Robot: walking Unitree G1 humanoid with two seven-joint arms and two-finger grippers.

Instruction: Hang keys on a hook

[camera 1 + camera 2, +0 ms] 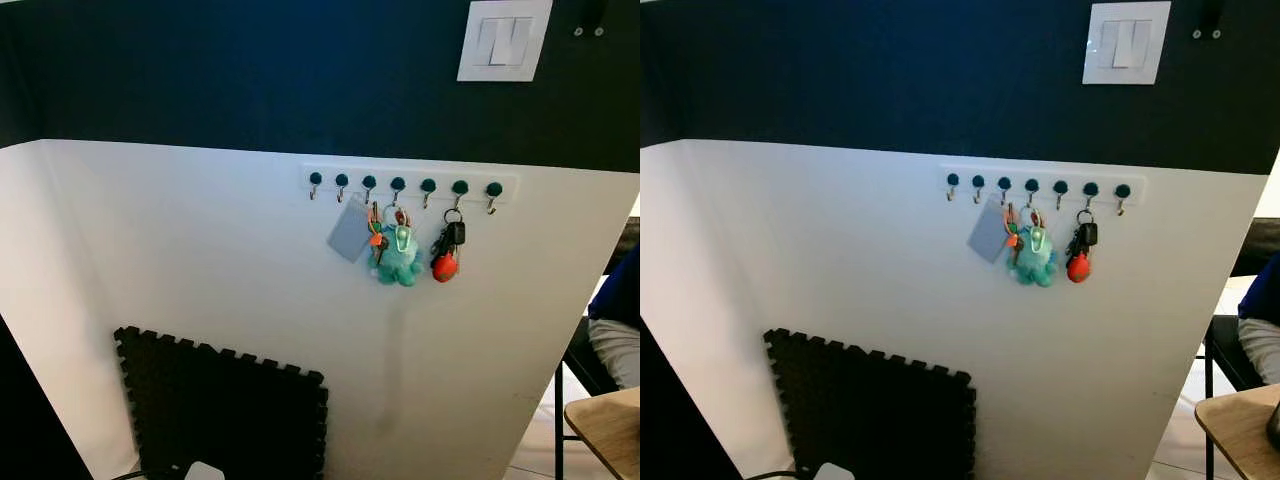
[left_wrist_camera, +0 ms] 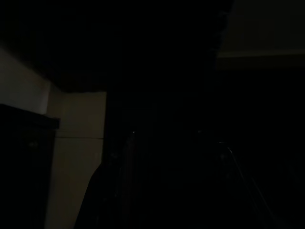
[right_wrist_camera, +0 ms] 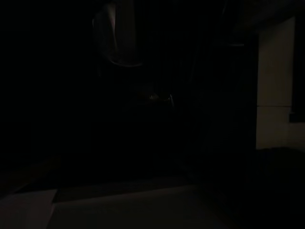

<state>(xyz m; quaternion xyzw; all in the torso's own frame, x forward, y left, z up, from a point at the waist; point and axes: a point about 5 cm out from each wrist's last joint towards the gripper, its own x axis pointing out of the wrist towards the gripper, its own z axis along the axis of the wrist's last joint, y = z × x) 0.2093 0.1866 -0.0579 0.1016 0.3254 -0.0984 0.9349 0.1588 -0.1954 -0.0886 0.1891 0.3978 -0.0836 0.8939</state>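
Hanging on the hook rack (image 1: 410, 184), your keys (image 1: 447, 250) with a red fob sit on the sixth hook, beside a teal plush keyring (image 1: 398, 253) and grey card (image 1: 349, 230). Wrist views too dark; pincer state, cannot tell.

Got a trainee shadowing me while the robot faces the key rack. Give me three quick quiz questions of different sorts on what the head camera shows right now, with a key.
1. True or false: the hook rack is mounted on the white part of the wall, below the dark band.
2. Multiple choice: which hangs nearest the rack's right end? A) the grey card tag B) the teal plush keychain C) the keys with the red fob
3. Fill in: the light switch sits above the rack, on the ____ band of the wall.

Key: 1 true; 2 C; 3 dark.
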